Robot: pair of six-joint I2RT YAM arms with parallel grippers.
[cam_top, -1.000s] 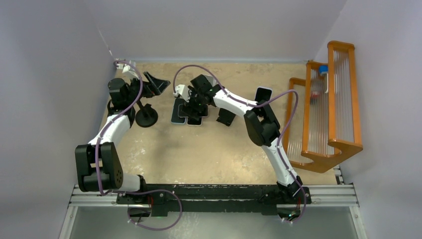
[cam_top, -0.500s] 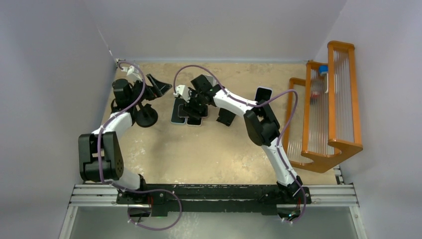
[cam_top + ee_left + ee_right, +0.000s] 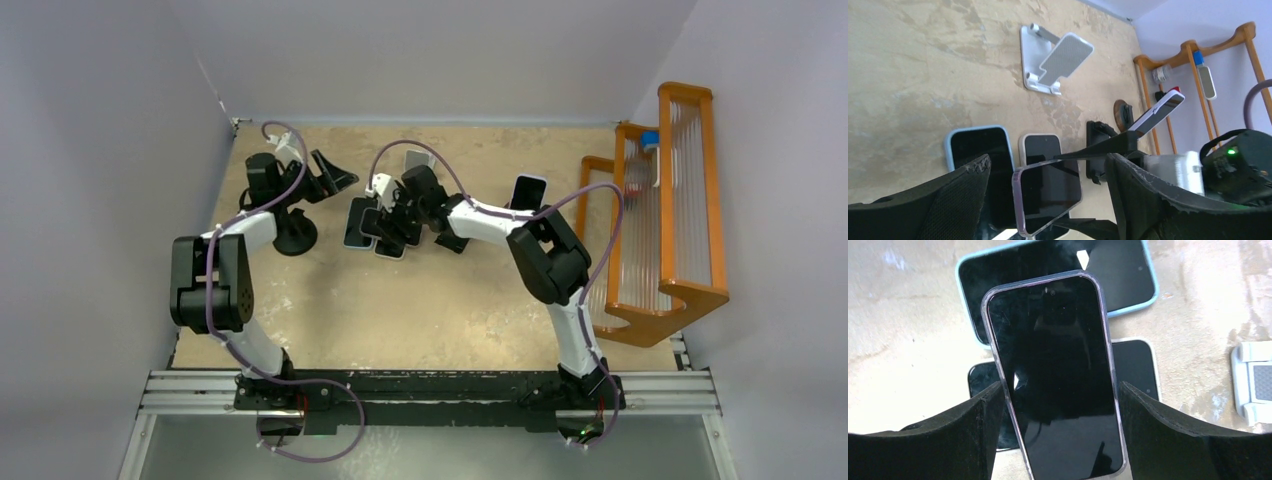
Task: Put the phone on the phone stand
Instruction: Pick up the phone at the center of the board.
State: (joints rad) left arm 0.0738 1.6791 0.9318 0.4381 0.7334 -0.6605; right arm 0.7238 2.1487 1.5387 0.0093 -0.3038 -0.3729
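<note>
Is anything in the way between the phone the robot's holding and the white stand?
No, nothing I can see. The right fingers hold the phone above the blue-cased phone and the white-cased phone, lying flat. Past them, only bare table lies before the white stand.

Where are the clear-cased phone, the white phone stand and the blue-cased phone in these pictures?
clear-cased phone [image 3: 1055,375]: right wrist view, middle of its dark screen.
white phone stand [image 3: 1060,57]: left wrist view, on its grey padded plate.
blue-cased phone [image 3: 1120,277]: right wrist view, uncovered part of its screen.
</note>
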